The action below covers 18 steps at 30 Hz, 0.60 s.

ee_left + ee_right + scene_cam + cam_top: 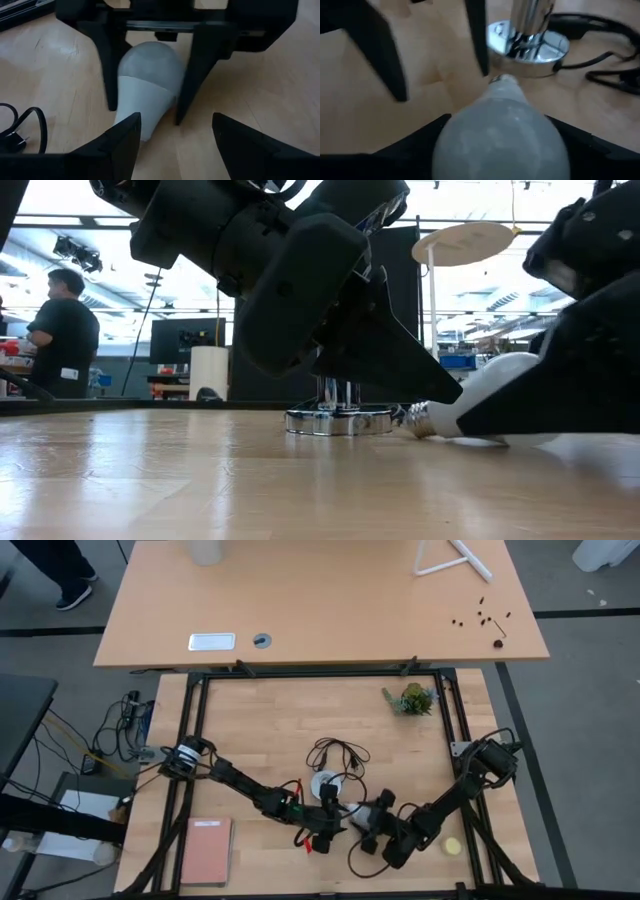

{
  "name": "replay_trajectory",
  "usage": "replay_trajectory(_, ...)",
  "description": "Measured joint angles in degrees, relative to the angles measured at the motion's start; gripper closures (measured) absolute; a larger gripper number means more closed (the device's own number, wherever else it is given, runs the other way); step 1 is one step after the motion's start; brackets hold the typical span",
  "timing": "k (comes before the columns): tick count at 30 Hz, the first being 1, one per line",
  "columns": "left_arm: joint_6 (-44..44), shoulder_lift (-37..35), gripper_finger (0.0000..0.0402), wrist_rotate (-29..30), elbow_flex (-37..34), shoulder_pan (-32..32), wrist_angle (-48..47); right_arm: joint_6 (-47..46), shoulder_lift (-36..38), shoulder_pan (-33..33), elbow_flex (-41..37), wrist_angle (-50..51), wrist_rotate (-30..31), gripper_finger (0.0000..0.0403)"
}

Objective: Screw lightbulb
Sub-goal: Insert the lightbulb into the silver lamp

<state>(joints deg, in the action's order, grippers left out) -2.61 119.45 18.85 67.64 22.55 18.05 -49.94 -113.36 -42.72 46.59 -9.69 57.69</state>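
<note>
Right pincer (145, 107): fingers flank the lightbulb's (142, 97) round end, grip uncertain.
Left pincer (435, 55): part open, empty, facing it.
Lightbulb: lying on the counter (200, 480), screw end toward the silvery lamp base (530, 42).
Low and high views: person (65, 330) behind.

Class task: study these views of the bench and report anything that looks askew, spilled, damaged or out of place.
The lightbulb lies on its side on the table, screw end toward the silvery lamp base, not upright in it. The right gripper has its jaws around the bulb; the left gripper waits open opposite. Nothing looks spilled or broken.
</note>
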Motion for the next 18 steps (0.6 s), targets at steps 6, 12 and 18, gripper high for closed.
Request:
replay_trajectory(6,0.1,0.0,0.0153,0.0,0.0,0.0,0.0,1.9,0.0,1.8,0.0,-0.7,0.4,0.0107)
replay_trajectory(12,1.6,0.0,0.0153,0.2,0.0,0.1,0.4,5.2,0.0,2.7,0.0,-0.9,-1.6,0.0124)
replay_trajectory(18,5.7,-0.1,0.0153,5.1,1.4,2.4,-0.5,6.5,0.4,2.7,0.1,0.4,-4.0,0.0154)
